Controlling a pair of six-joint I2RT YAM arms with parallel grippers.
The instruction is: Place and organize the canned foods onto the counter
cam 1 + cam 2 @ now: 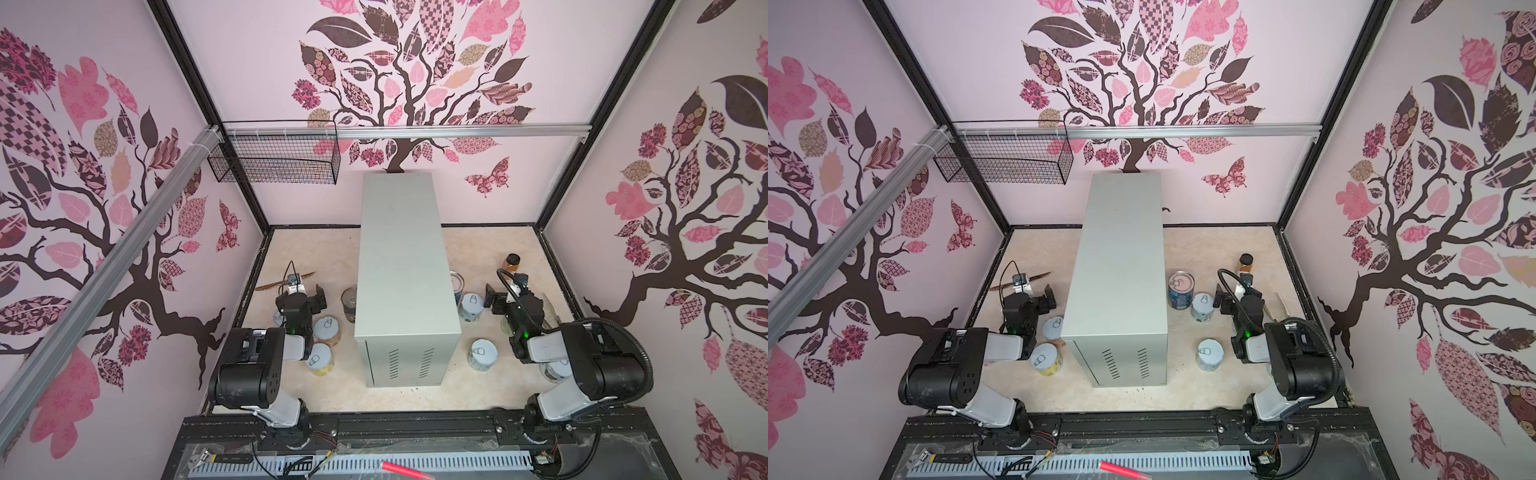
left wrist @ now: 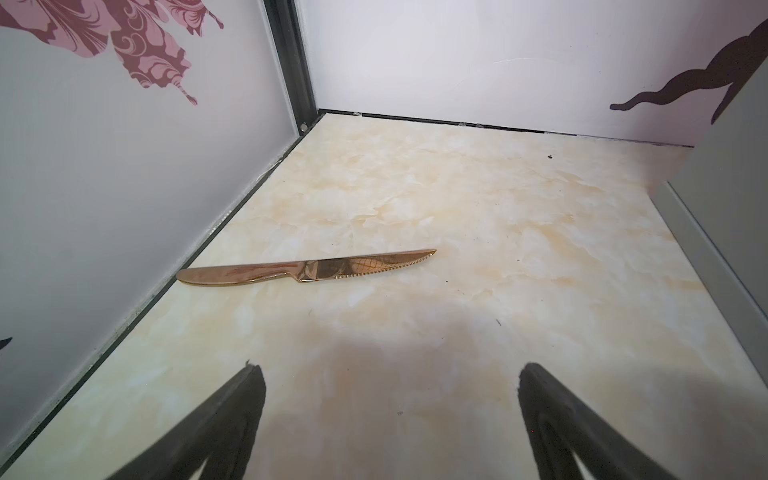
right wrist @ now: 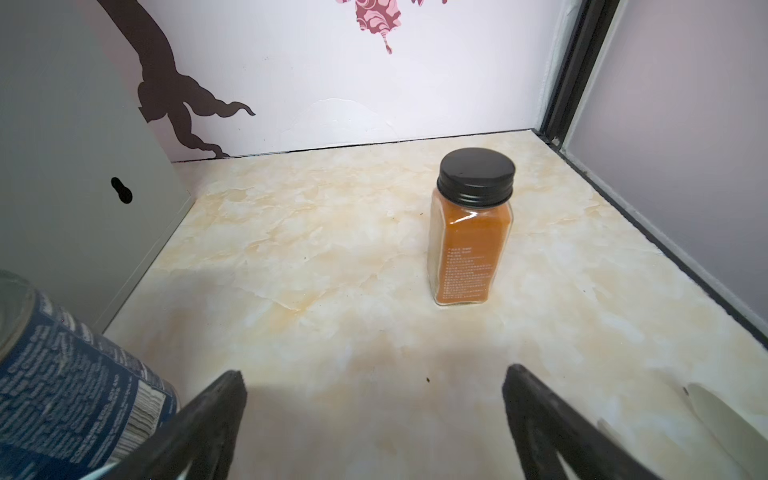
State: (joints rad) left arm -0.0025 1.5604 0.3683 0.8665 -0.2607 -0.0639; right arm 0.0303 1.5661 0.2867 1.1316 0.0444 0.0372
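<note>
My left claw (image 2: 390,368) and right claw (image 3: 374,372) gaped empty; a careless swing might have toppled the neighbouring blue can (image 3: 75,395).

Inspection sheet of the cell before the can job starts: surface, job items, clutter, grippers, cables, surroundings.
Surface: marbled beige floor, a few dark specks.
Job's things: grey counter carries no cans; tall blue can to its right, short white-lidded cans on both sides, all on the floor, some partly hidden.
Clutter: copper knife, spice jar, pale utensil of unclear kind.
Grippers: left gripper open, holding nothing; right gripper open, holding nothing.
Cables: black conduit looped at the right; loose wires at the front edge.
Surroundings: wire basket hung at the back left; tree-print walls.
</note>
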